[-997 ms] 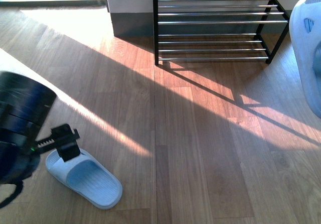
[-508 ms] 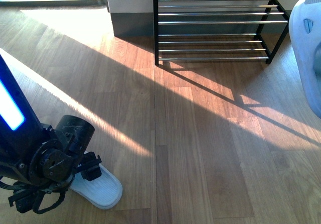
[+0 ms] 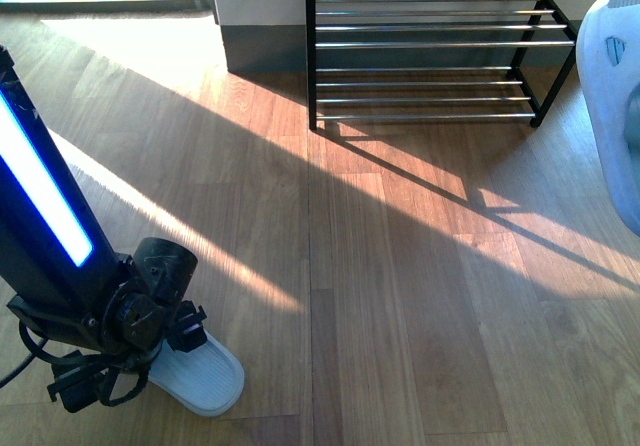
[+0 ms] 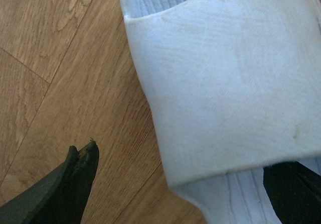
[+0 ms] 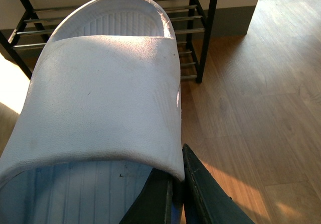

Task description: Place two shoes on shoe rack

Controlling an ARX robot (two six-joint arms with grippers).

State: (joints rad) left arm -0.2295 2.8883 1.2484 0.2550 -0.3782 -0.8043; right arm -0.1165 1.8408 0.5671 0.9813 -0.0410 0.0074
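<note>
One pale blue slide [image 3: 205,378] lies on the wooden floor at the near left, half covered by my left arm. In the left wrist view this slide [image 4: 225,83] fills the right of the frame, and my left gripper [image 4: 188,184] stands open astride its strap, one finger on the floor side and one on the far side. My right gripper [image 5: 175,184] is shut on the strap edge of the other pale blue slide [image 5: 105,93], held in the air at the right edge of the front view [image 3: 615,86]. The shoe rack [image 3: 430,46] stands at the back.
A grey-based wall [image 3: 260,46] runs behind and left of the rack. Sunlit bands cross the wooden floor [image 3: 400,266]. The rack's black frame and chrome bars [image 5: 198,33] show just beyond the held slide.
My left arm has swung down and in over the slide on the floor, and its fingers now straddle the strap. The held slide at the right has barely moved.
</note>
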